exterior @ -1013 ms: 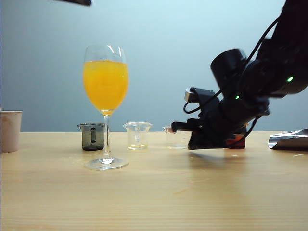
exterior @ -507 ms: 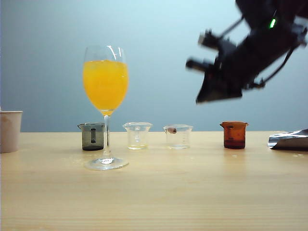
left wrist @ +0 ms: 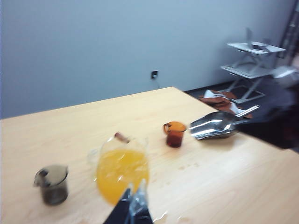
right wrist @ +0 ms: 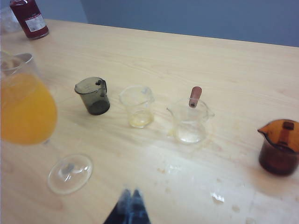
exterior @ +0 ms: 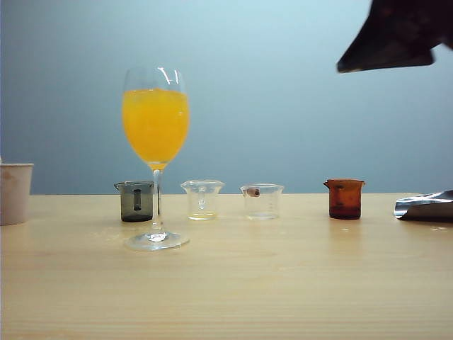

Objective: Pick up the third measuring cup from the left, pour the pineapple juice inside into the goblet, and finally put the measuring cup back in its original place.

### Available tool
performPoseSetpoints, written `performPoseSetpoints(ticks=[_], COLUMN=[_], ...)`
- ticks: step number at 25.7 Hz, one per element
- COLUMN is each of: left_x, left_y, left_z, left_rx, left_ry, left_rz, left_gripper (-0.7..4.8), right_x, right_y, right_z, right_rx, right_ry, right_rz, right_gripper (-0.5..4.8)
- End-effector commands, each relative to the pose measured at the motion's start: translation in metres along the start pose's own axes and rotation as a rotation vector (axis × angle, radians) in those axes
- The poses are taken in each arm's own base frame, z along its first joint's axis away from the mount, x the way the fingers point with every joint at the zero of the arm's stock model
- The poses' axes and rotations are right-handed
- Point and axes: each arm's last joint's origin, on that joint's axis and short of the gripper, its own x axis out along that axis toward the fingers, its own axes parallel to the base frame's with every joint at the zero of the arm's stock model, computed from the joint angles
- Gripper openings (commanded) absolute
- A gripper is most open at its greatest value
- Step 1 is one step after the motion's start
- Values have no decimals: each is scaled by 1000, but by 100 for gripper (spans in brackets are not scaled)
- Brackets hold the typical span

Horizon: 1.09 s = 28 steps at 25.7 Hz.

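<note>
I'm looking across the table (exterior: 226, 297) and the third measuring cup (exterior: 262, 201) stands upright on the wood in the row, its reddish-brown tab (right wrist: 195, 96) at the rim and nothing touching it. From my right wrist view I can see just a film of clear liquid in its bottom, no clear yellow I can call. The goblet (exterior: 156, 157) stands just in front of the row, near the grey cup (exterior: 136, 201), its bowl full of orange juice (exterior: 155, 125). Second in line is the clear cup (exterior: 202, 199) with a pale yellow trace at its base; far right is the amber cup (exterior: 345, 198), well apart, with a metal scoop (exterior: 425, 205) beyond it. My right gripper (right wrist: 130, 208) hangs high above the table in front of the cups, its tips almost together, nothing between them; its arm is only a dark shape at the exterior view's upper right. My left gripper (left wrist: 133, 207) hovers short of the goblet, fingertips meeting, empty too. A paper cup (exterior: 14, 193) sits at the far left.
</note>
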Motion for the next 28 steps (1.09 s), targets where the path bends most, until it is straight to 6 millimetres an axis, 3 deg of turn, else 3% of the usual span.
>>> performPoseSetpoints(ticks=[1, 9, 17, 23, 28], left_x=[3, 19, 30, 32, 32], left_y=[2, 8, 12, 13, 13], left_z=[-34, -81, -127, -148, -151], left_rx=[-80, -127, -135, -139, -145], left_ry=[-14, -14, -61, -11, 20], left_rz=[8, 36, 48, 54, 57], left_gripper=[-6, -6, -6, -6, -6], right_x=[-30, -66, -80, -82, -82], right_y=[3, 4, 0, -1, -3], right_z=[-21, -50, -89, -109, -122], right_rx=[6, -7, 76, 77, 84], right_ry=[-7, -130, -137, -127, -39], right_rz=[-4, -53, -119, -121, -141], right_gripper=[-8, -8, -8, -8, -8])
